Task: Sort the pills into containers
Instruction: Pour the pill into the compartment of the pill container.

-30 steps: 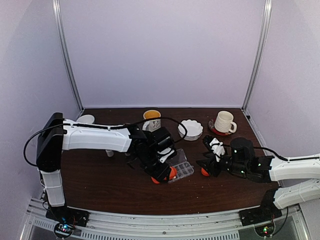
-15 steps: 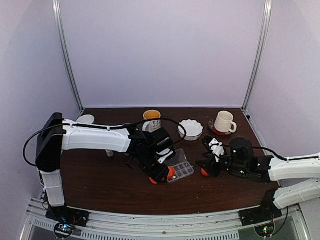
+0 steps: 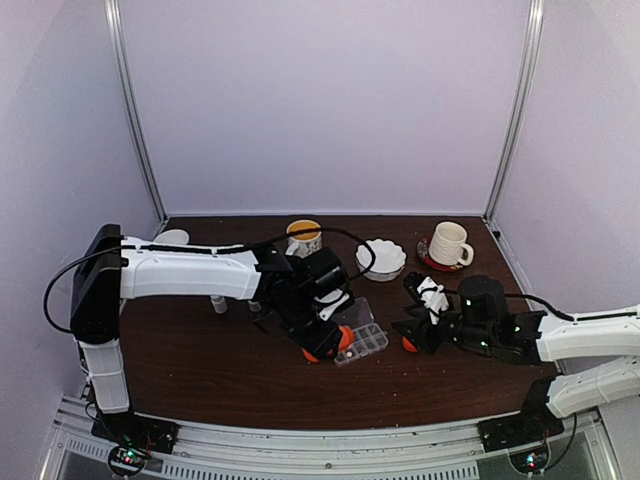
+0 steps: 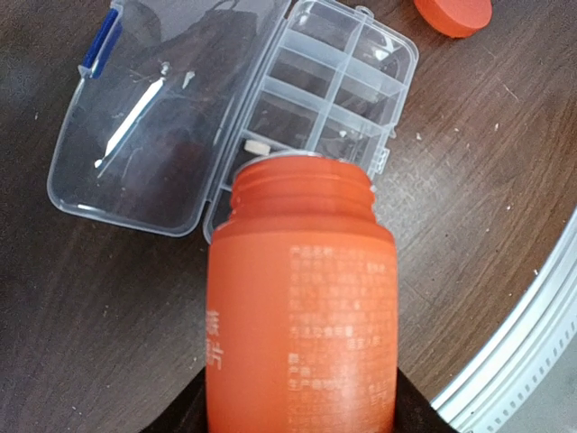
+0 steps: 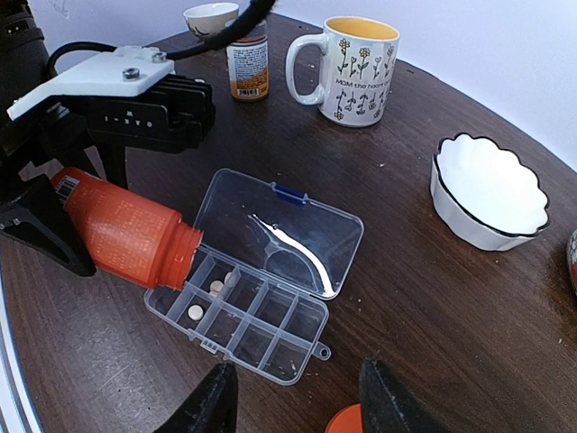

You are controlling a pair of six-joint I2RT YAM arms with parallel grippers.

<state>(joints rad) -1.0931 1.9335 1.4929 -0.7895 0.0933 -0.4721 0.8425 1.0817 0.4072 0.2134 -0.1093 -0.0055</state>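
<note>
The left pincer (image 4: 302,410) is closed around the body of the orange bottle (image 4: 302,298), which is tipped forward. Its open, threaded mouth sits just ahead of the fingers, over the nearest compartments (image 5: 270,329) of the box (image 4: 401,86). Two pills (image 5: 196,312) lie in the cells right under that mouth. A pale speck on the tabletop (image 5: 433,298) beside the box may be a stray one.

The right pincer (image 5: 299,406) stands about half-wide and holds nothing. The orange cap (image 4: 453,11) lies loose just below its tips, and the box is a little way in front of it.

The pills look small, hard and very light, so they will likely roll and bounce. Pouring them should work better than pinching. The bottle is smooth, stiff plastic, best held around mid-body, as it is now. The box is thin clear plastic with fine dividers, and its hinged lid (image 5: 297,225) is laid flat open. It is probably light enough to slide if the bottle rim bumps it, so the free pincer could steady it at an outer wall.
</note>
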